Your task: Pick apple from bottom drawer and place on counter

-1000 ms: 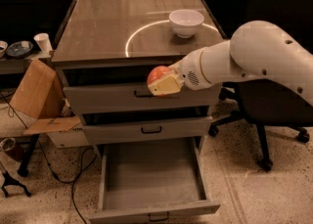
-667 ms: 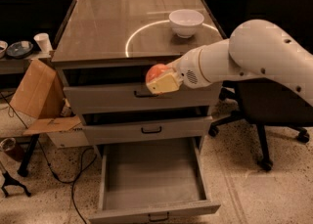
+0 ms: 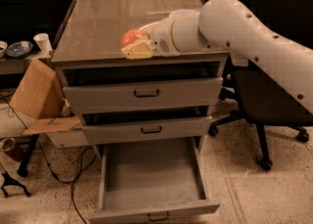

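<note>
The white arm (image 3: 254,37) reaches in from the right edge of the frame and ends in the tool (image 3: 133,47) at upper centre, over the front part of the tabletop (image 3: 98,22). The tool is closed on the apple (image 3: 130,36), whose reddish top shows just above a pale yellow finger (image 3: 140,51). Whether the apple touches the tabletop cannot be told.

Below, at the bottom centre of the frame, the bottom drawer (image 3: 151,174) stands pulled out, its flat grey floor showing. The two taller drawers (image 3: 146,93) above it are nearly shut.

At the left of the frame a cardboard box (image 3: 36,91) leans beside the cabinet, with a white cup (image 3: 43,42) above it. A black office chair (image 3: 279,91) stands at the right, behind the arm.
</note>
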You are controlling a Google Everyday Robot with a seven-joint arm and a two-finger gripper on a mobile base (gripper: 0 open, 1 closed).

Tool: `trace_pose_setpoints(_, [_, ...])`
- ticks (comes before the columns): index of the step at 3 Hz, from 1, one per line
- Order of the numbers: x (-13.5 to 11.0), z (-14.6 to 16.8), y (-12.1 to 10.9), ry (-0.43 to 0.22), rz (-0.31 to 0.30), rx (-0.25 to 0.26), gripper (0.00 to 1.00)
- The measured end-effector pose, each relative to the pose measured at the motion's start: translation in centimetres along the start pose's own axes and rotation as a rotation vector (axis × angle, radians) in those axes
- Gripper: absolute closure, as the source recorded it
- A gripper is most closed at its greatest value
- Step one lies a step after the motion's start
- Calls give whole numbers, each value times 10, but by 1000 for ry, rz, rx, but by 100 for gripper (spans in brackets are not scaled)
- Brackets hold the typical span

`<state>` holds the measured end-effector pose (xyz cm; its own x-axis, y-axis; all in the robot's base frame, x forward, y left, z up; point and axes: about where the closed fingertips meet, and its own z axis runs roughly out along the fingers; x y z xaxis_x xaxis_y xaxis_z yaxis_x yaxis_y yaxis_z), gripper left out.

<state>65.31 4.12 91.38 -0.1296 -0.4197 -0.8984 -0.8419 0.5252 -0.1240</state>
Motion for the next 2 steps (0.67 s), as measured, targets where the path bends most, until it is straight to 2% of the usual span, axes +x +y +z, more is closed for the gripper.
trace_pose_setpoints(1, [-40,33,-18,-60,-20,14,100])
trace_pose_setpoints(2, [-61,72,-33,-54,-22,26,100])
